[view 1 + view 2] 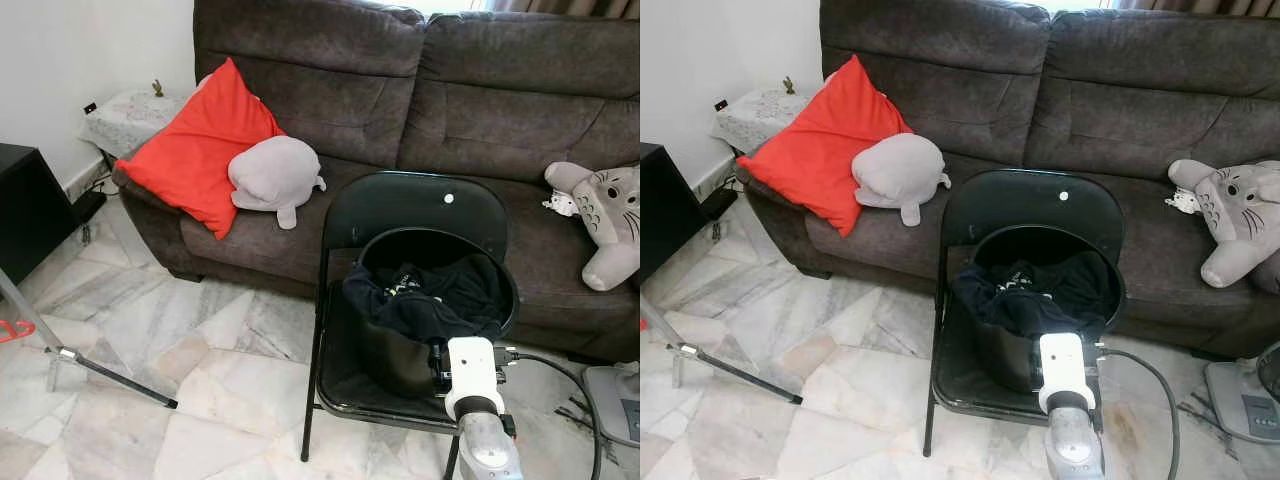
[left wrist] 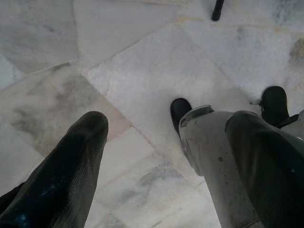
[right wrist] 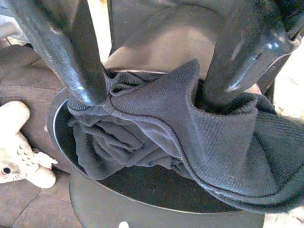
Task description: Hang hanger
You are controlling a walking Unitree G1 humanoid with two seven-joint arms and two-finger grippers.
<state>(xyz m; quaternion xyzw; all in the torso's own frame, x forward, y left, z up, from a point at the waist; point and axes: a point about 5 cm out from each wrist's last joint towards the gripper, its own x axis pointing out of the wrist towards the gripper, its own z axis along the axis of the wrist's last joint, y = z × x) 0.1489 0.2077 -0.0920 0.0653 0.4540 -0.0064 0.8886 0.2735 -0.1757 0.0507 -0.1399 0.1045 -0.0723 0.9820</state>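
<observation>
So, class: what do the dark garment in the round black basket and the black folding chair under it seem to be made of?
Dark garment: knitted fabric, matte; ribbed weave and soft folds show. Round black basket: probably plastic, smooth rim. Black folding chair: likely painted metal, glossy.

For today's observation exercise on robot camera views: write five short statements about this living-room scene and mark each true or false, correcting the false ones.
1. The black bucket stands on the folding chair. True.
2. The dark garment lies on the floor. False: it sits in the bucket, draped over its rim.
3. The right gripper has its fingers pushed into the garment. True.
4. The red cushion lies on the chair. False: it leans on the sofa.
5. The left gripper holds a hanger. False: it is open above the marble floor.
</observation>
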